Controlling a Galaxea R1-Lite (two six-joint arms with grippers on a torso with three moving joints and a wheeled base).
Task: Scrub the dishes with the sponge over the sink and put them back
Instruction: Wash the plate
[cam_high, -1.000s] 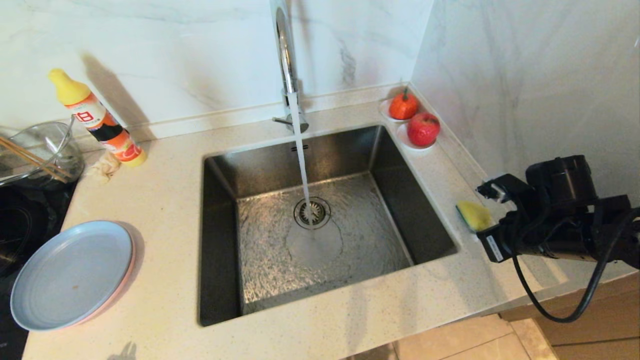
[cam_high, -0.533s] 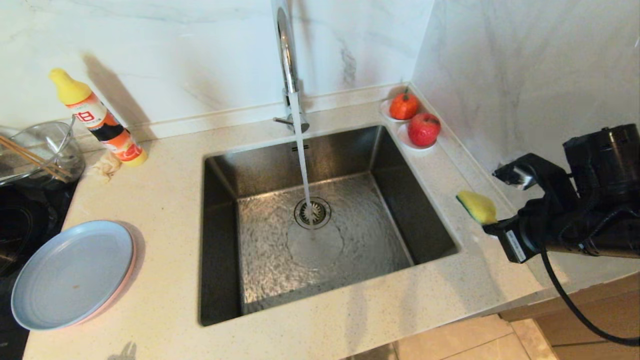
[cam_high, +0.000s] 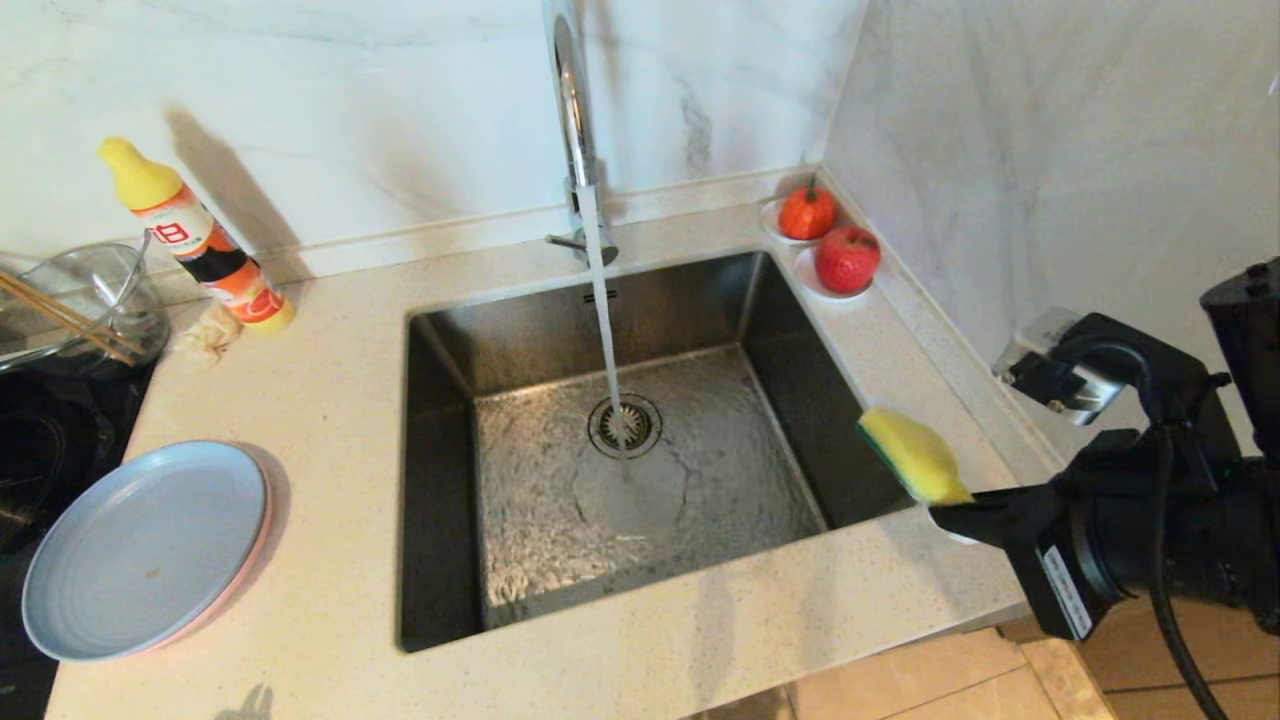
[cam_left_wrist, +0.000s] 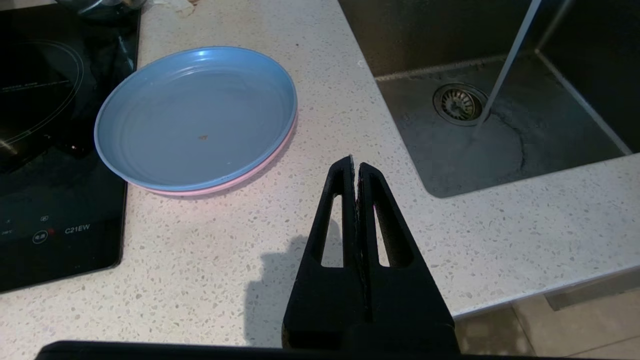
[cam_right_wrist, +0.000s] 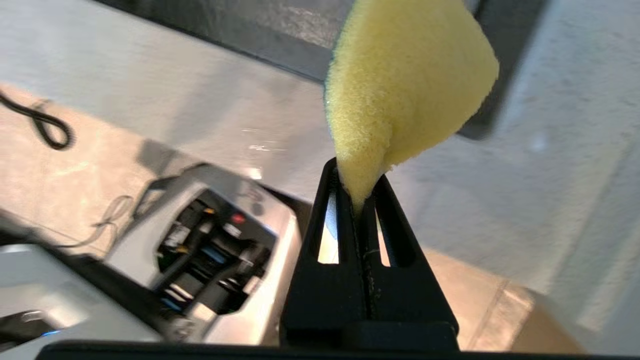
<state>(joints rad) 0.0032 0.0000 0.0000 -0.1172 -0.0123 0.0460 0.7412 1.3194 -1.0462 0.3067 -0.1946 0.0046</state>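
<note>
My right gripper (cam_high: 945, 510) (cam_right_wrist: 357, 182) is shut on one end of the yellow sponge (cam_high: 912, 455) (cam_right_wrist: 400, 85), which sticks out over the sink's (cam_high: 450, 320) right front corner. Water runs from the chrome faucet (cam_high: 570, 90) onto the drain (cam_high: 625, 425). The two dishes lie stacked on the counter left of the sink, the light blue plate (cam_high: 145, 550) (cam_left_wrist: 195, 117) on the pink plate (cam_high: 240, 580) (cam_left_wrist: 240, 180). My left gripper (cam_left_wrist: 354, 167) is shut and empty, parked over the counter between the plates and the sink (cam_left_wrist: 500, 150).
A detergent bottle (cam_high: 195, 240) leans near the back wall at the left, beside a glass bowl (cam_high: 75, 300) with chopsticks. A black cooktop (cam_left_wrist: 45, 125) lies left of the plates. Two saucers with fruit (cam_high: 830, 240) stand in the back right corner. The side wall runs close on the right.
My right arm has swung toward the front and left, lifting the sponge from the right counter to the sink's right front corner. The left arm has not moved.
</note>
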